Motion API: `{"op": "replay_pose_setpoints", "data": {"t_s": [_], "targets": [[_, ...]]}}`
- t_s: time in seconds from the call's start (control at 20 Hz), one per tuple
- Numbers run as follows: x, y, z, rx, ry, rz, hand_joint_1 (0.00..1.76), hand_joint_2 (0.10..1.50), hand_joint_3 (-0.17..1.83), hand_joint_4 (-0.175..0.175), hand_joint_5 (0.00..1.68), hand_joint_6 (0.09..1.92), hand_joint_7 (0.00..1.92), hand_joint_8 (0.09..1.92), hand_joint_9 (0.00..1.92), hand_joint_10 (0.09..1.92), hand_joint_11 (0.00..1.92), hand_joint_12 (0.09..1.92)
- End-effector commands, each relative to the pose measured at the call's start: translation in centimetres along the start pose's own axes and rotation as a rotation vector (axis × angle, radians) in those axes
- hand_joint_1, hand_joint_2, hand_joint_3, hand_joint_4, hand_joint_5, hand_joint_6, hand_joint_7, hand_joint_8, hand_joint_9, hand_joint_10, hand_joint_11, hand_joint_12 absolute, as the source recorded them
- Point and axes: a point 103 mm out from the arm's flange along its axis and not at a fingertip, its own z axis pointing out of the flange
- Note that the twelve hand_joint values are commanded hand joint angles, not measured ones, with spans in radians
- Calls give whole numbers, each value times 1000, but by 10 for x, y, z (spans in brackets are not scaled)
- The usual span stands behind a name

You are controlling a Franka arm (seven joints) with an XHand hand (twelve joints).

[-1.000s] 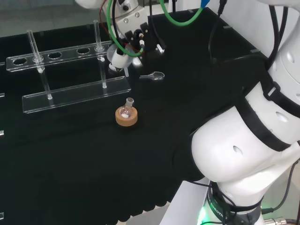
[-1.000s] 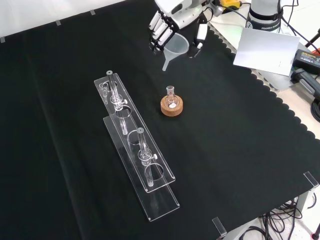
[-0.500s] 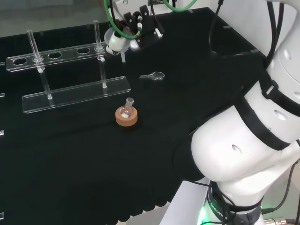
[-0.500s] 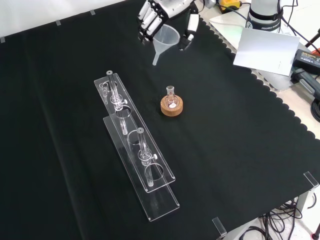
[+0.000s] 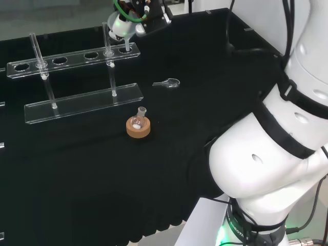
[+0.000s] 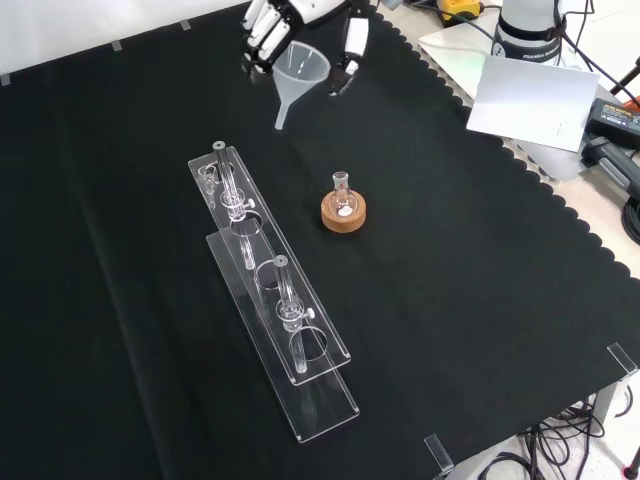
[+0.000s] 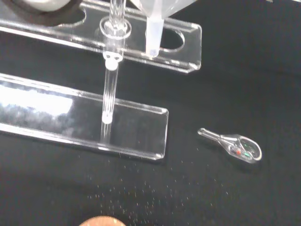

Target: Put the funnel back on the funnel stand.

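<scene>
hand carries funnel above the end of the funnel stand

the hand (image 6: 300,20) is curled round the clear funnel (image 6: 297,75), grasping it by the wide cone: in the front view the black and white fingers (image 6: 258,25) wrap one side of the rim and the thumb (image 6: 350,45) presses the other side. the funnel hangs below the palm with its mouth up and its spout pointing down and a little toward the left of that view.

in the head view the hand (image 5: 136,10) sits at the top edge, reaching in from the arm's white links (image 5: 266,154) at the right, and the funnel (image 5: 121,28) it holds is just over the right-hand end of the funnel stand (image 5: 77,57). the wrist view shows the spout (image 7: 154,37) right at the last opening in the stand's upper rail (image 7: 155,44); whether the tip is already inside the opening or just above it cannot be told.

below and nearer than the hand in the head view, a small glass spoon (image 5: 168,83) lies on the black tabletop (image 5: 102,179), apart from the stand's base plate (image 5: 84,101). further from the hand, a small round flask (image 6: 343,195) sits upright in a cork ring (image 6: 344,213), well clear of the stand (image 6: 270,290) in the front view.
</scene>
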Motion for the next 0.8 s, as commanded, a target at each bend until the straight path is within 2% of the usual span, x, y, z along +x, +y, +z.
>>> {"op": "replay_pose_setpoints", "data": {"t_s": [0.05, 0.45, 0.8], "targets": [[2, 38, 6, 5, 5, -22, 779, 807, 479, 29, 691, 613, 427, 672, 802, 477, 671, 1231], [-20, 67, 16, -3, 22, 3, 780, 810, 480, 29, 693, 618, 428, 674, 802, 479, 675, 1230], [-25, 82, 20, -2, 29, 8, 782, 812, 481, 28, 694, 621, 428, 675, 802, 481, 679, 1230]]}}
